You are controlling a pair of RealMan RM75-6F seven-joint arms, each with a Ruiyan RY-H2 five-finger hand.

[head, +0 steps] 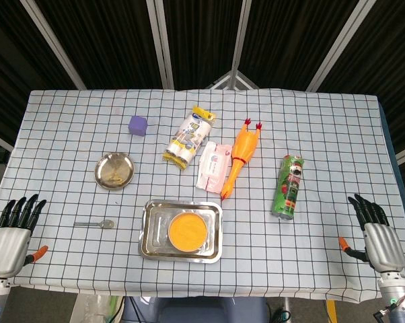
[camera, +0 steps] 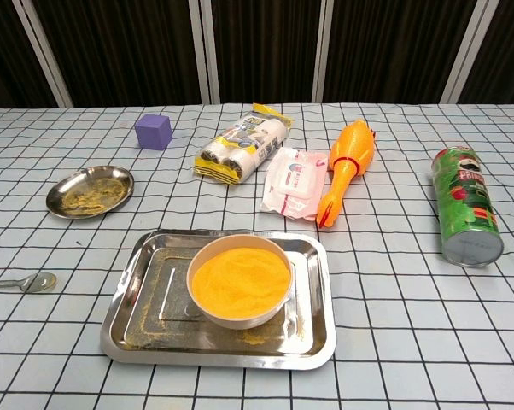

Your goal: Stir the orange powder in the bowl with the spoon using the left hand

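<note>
Only the head view is showing the two hands; the chest view is showing the table things from close, without any hand. The left hand (head: 11, 235) is hovering above the near left edge of the table (head: 68, 128), released, with fingers straight and holding nothing. The right hand (head: 376, 237) is hovering above the near right edge in the same way, fingers spread and free.

The spoon (head: 96, 223) (camera: 22, 282) is lying flat on the cloth, to the right of the left hand and apart from it, its bowl end pointing toward the steel tray (head: 149, 232) (camera: 129, 320). The bowl (head: 188, 230) (camera: 240, 290) with the orange powder (head: 188, 229) (camera: 240, 278) is standing inside this tray, near the front edge of the table.

Between the left hand and the spoon the checked cloth is lying bare. Behind the spoon a small round metal dish (head: 114, 170) (camera: 90, 190) is sitting, well apart from it.
</note>
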